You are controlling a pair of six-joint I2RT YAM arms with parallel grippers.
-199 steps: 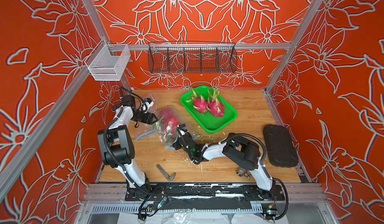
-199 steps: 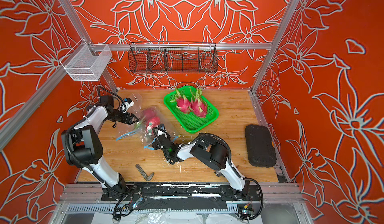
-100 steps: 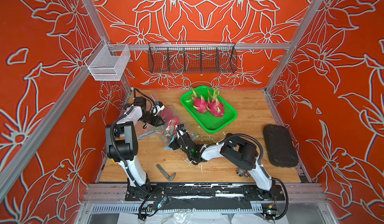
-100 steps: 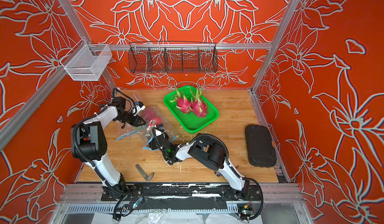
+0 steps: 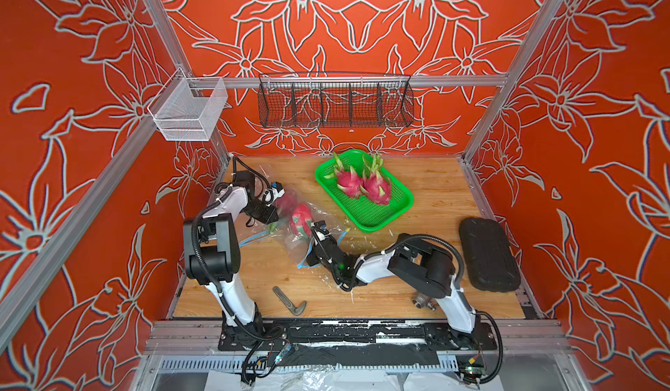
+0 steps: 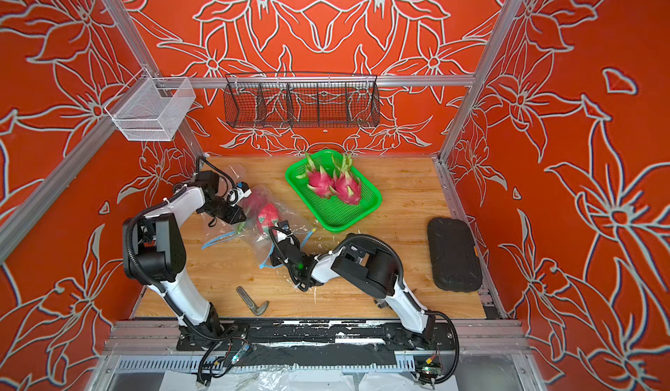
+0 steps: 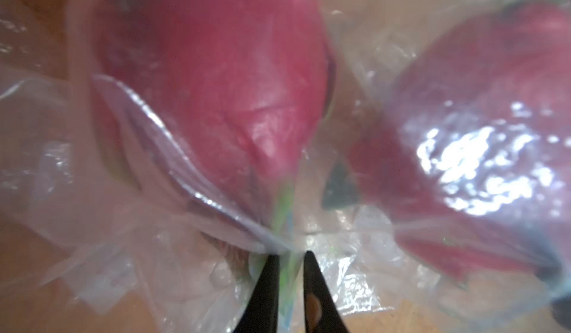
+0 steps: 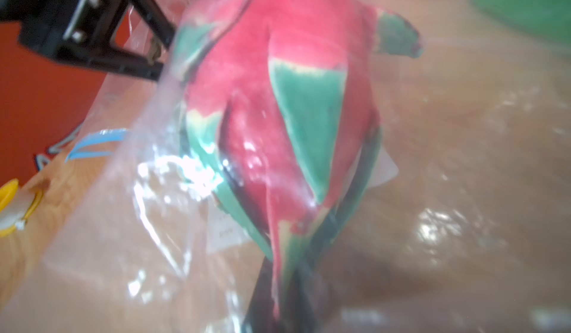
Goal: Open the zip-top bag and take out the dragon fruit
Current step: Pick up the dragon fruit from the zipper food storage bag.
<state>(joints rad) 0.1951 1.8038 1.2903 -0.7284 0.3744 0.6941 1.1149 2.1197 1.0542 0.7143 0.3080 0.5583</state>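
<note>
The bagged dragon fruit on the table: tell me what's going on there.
Two fruits lie in clear zip-top bag plastic on the wooden table. The left gripper pinches the plastic by the farther dragon fruit; the right gripper is shut at the leafy end of the nearer dragon fruit. Neither is out yet. Two loose dragon fruits sit in the green tray.
</note>
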